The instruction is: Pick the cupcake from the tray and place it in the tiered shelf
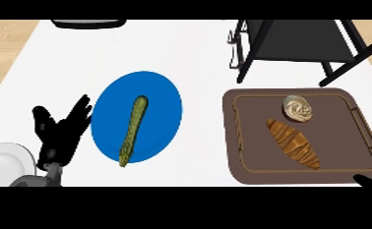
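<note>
A cupcake with pale swirled frosting sits near the far edge of the brown tray at the right. A croissant lies on the tray just in front of it. The black tiered shelf stands beyond the tray at the upper right. My left hand rests open, fingers up, at the lower left, beside the blue plate. Only a black tip of my right hand shows at the lower right corner, near the tray's front corner and apart from the cupcake.
A blue plate holds a long green cucumber left of centre. Part of a white plate shows at the lower left edge. A dark object sits at the far left of the white counter.
</note>
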`<state>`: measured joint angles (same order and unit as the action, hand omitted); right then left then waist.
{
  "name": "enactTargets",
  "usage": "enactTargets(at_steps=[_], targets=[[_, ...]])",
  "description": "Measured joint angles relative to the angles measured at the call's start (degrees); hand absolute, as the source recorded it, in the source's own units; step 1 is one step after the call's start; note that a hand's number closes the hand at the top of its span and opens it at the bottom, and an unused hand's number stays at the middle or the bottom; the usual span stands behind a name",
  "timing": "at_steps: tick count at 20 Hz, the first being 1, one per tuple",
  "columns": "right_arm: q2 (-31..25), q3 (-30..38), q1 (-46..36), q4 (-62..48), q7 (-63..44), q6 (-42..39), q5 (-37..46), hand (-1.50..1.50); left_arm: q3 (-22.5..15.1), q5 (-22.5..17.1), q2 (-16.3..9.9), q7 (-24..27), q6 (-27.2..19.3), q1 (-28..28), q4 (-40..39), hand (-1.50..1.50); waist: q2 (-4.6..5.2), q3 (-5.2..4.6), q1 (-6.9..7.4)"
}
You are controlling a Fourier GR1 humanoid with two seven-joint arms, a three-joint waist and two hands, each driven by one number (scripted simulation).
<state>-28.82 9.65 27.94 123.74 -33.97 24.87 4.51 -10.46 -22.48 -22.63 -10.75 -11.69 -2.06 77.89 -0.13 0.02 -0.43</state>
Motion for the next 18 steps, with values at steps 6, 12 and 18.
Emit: enactTargets(at_steps=[6, 12, 18], targets=[[-5.75, -3.26, -10.36, 1.36, -21.92, -1.64, 8.27, -1.5, -0.23, 0.79, 0.71, -0.69, 0.82, -2.04, -0.88, 0.0, 0.37, -0.06, 1.57], [-7.55, -6.4, -23.0, -6.55, -30.4, -5.06, 15.19, -1.5, -0.03, 1.25, 1.3, -0.9, 1.53, -2.74, -1.63, 0.0, 0.38, 0.0, 2.25], [-5.03, -9.76, -32.17, -15.59, -34.23, -8.05, 18.4, -1.5, 0.62, 1.24, 1.17, -0.97, 2.44, -2.59, -1.53, 0.0, 0.3, 0.04, 2.34]])
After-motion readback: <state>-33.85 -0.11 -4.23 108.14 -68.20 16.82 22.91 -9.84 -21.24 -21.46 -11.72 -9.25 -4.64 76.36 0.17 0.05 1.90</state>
